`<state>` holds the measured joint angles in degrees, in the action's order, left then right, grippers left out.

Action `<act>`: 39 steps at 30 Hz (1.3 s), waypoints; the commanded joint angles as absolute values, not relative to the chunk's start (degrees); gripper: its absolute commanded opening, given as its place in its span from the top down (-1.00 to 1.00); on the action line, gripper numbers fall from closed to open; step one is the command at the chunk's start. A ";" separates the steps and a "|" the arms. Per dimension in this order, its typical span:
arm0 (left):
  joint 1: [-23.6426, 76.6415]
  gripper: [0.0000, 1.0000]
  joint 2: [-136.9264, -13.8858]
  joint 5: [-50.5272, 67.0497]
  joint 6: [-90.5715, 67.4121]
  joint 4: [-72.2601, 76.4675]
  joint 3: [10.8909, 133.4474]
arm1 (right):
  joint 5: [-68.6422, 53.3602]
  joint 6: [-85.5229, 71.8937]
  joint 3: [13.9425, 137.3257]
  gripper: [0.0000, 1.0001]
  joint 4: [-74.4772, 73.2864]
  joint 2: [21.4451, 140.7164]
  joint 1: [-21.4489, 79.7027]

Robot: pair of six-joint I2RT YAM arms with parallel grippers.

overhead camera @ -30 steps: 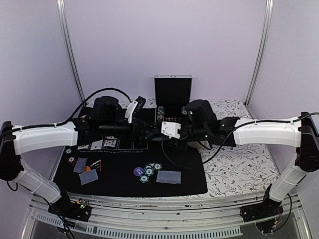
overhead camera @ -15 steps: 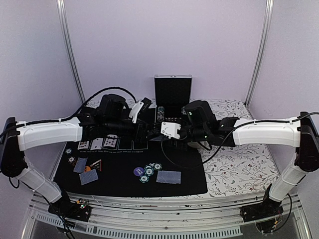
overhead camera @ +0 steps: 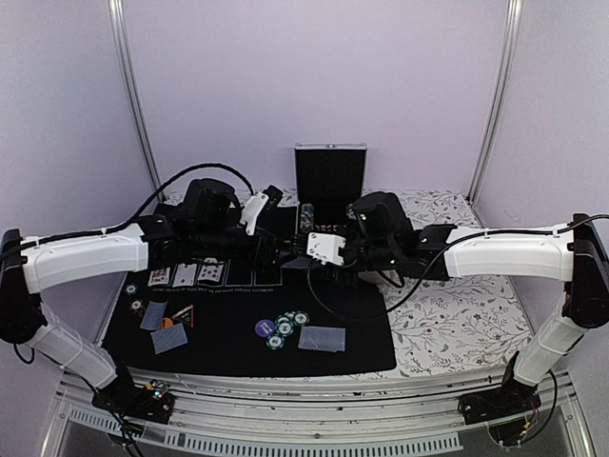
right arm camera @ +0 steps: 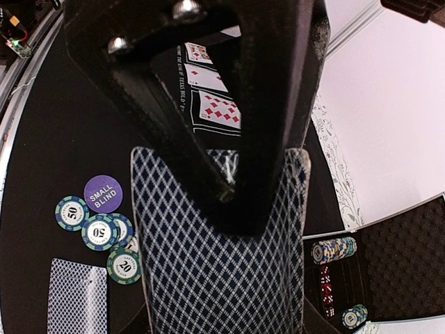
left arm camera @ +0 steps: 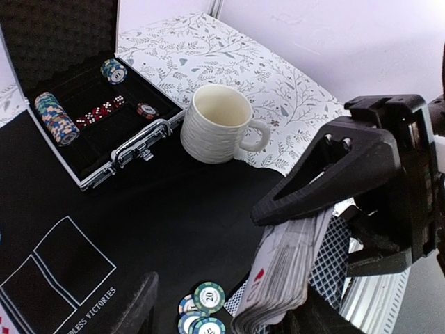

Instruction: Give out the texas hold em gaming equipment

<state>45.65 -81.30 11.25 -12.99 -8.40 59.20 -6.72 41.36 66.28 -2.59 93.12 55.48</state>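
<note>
My right gripper (right arm camera: 229, 202) clamps the deck (right arm camera: 208, 278) over the worktop's (overhead camera: 457, 314) middle, I think so the wide, empty left gripper (left arm camera: 226, 309) can draw.

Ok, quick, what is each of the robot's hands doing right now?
Left gripper: open, fingers apart.
Right gripper: closed on the deck of playing cards.

1. The case (overhead camera: 330, 173) stood open at the back edge of the mat (overhead camera: 238, 354), the mug (left arm camera: 217, 124) just beside it.
2. The chips (overhead camera: 287, 327) lay front-centre, the button (overhead camera: 265, 328) to their left, the face-down card (overhead camera: 322, 338) to their right.
3. The face-up cards (overhead camera: 187, 276) lined the left.
4. The deck (right arm camera: 219, 243) hung over mid-mat.
</note>
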 commanded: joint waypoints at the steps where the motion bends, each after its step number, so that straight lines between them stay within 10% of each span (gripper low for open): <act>1: 45.40 -0.25 -79.68 8.09 -11.25 -10.45 58.67 | -7.15 41.00 66.87 0.15 -1.78 92.19 55.89; 11: 45.49 -0.46 -77.01 14.55 -11.02 -8.48 57.90 | -6.95 41.31 67.09 0.14 -1.92 92.37 55.83; 33: 45.46 0.97 -76.09 20.48 -10.76 -10.53 58.38 | -6.39 41.24 66.88 0.14 -2.23 92.53 55.60; 39: 45.42 1.00 -75.07 20.87 -10.13 -11.42 58.25 | -6.20 40.81 66.80 0.14 -2.25 92.59 55.05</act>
